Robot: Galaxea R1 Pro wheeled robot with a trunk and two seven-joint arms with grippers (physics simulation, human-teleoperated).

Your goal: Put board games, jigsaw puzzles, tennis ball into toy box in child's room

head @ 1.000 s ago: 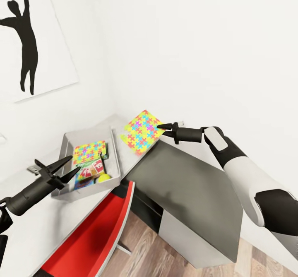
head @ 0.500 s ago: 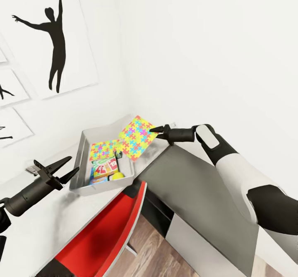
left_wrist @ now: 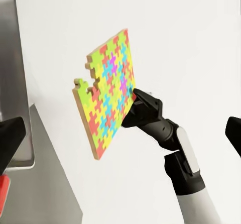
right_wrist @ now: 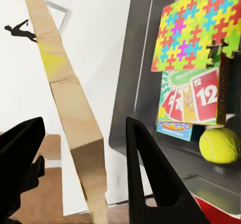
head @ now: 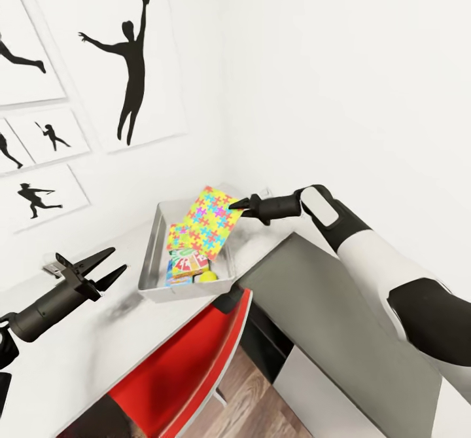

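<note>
1. Head view: the right gripper [head: 243, 203] is clamped on one edge of a thin multicoloured jigsaw puzzle sheet [head: 208, 222], which hangs tilted from the claw toward 8 o'clock – over the shallow light grey toy box [head: 149, 259] on the light grey desk [head: 78, 353].
2. Inside the box lie a second jigsaw sheet [right_wrist: 198, 25], a red-and-green board game box [right_wrist: 193, 97] and a yellow-green tennis ball [right_wrist: 219, 145].
3. At 8 o'clock, the left gripper [head: 103, 266] hovers over the desk, fingers spread – holding nothing.
</note>
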